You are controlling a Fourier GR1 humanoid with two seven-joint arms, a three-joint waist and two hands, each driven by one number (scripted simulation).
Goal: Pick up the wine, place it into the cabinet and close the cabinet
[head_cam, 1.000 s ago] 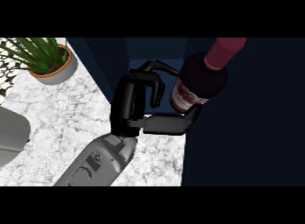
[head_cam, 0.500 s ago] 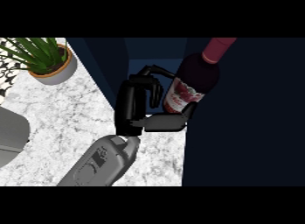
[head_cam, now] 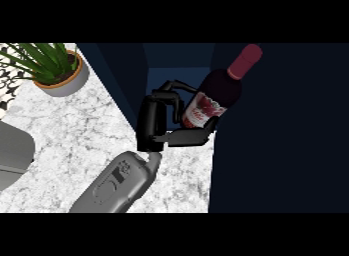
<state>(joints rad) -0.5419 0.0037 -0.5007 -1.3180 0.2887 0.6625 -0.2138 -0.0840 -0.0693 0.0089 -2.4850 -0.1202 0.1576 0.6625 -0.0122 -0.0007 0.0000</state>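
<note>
wine bottle (head_cam: 214, 97) moved left at cabinet (head_cam: 280, 150) opening | 1 hand (head_cam: 158, 122) clamped on it

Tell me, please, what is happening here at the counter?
One black hand of the robot has its fingers and thumb curled round a wine bottle and holds it, tilted, at the dark opening of the cabinet. Which hand it is cannot be told for sure; it looks like the left one. The bottle is not yet set down inside, and the cabinet is not closed. A potted plant stands on the marble counter to the left.
</note>
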